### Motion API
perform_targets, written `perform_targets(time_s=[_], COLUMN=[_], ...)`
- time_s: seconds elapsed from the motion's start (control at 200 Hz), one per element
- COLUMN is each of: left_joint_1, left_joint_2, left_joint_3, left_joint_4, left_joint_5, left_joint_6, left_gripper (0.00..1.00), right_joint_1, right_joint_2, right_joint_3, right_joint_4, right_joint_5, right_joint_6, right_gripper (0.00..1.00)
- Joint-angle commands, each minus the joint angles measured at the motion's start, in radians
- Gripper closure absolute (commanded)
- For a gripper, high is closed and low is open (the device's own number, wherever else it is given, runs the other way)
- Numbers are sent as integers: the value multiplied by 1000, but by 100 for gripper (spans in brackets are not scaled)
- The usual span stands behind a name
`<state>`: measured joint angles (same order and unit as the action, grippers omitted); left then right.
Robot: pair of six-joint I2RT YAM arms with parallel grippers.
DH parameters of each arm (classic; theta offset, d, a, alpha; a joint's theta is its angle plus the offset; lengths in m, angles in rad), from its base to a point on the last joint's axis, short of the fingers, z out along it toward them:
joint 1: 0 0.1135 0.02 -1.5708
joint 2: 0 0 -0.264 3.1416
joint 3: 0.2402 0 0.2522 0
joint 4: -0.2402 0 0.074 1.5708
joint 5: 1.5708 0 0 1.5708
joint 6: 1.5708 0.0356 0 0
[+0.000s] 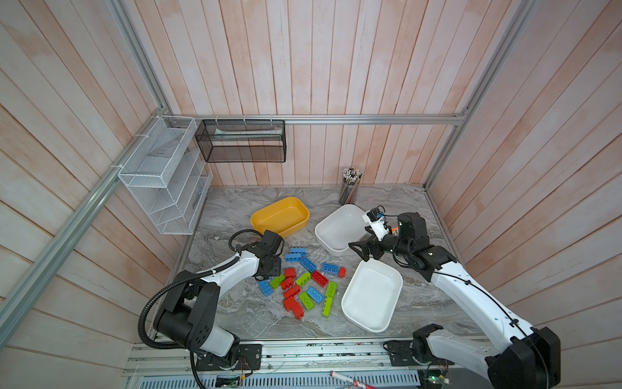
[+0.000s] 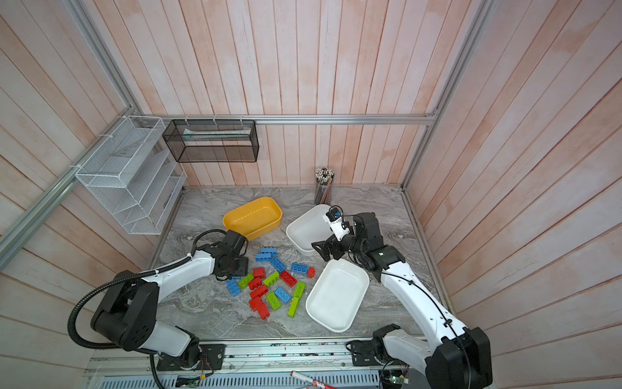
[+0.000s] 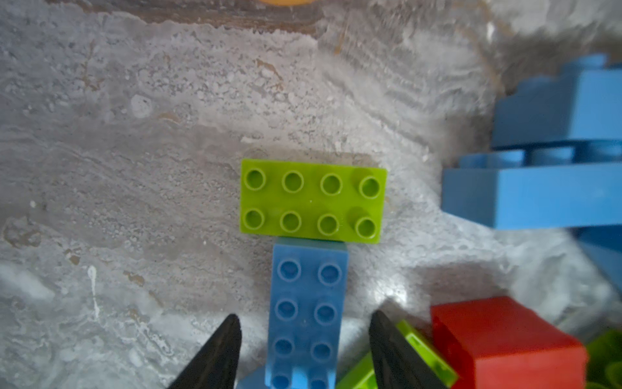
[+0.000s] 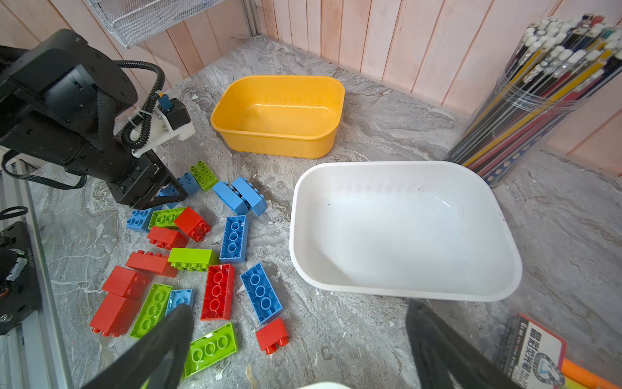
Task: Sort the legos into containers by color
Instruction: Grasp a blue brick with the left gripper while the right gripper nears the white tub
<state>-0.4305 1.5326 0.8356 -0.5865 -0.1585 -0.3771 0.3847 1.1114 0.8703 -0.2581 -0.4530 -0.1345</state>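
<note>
Between parted left jaws, blue brick (image 3: 308, 313): likely stiff, light, slick; best pinched across long sides; right jaws wide, empty.

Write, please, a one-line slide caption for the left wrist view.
Left gripper, jaws open, straddles a blue brick lying end-on against a lime green brick on the marble tabletop.

Blue, lime green and red studded plastic bricks (image 2: 269, 279) lie scattered on the grey marbled table (image 2: 208, 313) beside a mustard yellow plastic tub (image 2: 252, 215), a far glossy white tub (image 2: 303, 230) and a near glossy white tub (image 2: 336, 296), the left gripper (image 2: 234, 271) low over the pile's left edge.
</note>
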Motion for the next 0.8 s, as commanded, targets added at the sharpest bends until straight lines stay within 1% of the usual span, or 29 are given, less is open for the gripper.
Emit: perform_targets(time_s=[0.0,0.015,0.06,0.065,0.17,0.3,0.42,0.525,0.675,0.795], left_joint_1=[-1,-1,-1,-1,1,1,2,1,1,1], left_joint_2=[29,32,39,39,44,47,18,-32,-128,-151], left_joint_3=[-7,-8,-10,-11,-16,-16,-12,24,98,191], left_joint_4=[16,19,23,23,33,32,15,-52,-159,-197], left_joint_5=[-25,-20,-20,-20,-23,-7,21,22,29,37], left_joint_6=[30,30,31,32,34,37,34,30,30,54], left_gripper=[39,42,45,47,54,69,71,71,71,71], right_joint_1=[6,5,6,5,5,6,5,6,5,5], right_joint_2=[-23,-23,-26,-26,-28,-22,-20,-20,-11,-3], right_joint_3=[-14,-14,-14,-14,-11,-7,6,25,58,74], right_joint_4=[-30,-32,-36,-37,-43,-47,-47,-57,-67,-47], right_joint_5=[13,15,20,20,26,27,10,-33,-95,-136], right_joint_6=[6,7,4,4,2,0,9,12,19,36], right_gripper=[2,2,2,2,2,2,2,2,2,2])
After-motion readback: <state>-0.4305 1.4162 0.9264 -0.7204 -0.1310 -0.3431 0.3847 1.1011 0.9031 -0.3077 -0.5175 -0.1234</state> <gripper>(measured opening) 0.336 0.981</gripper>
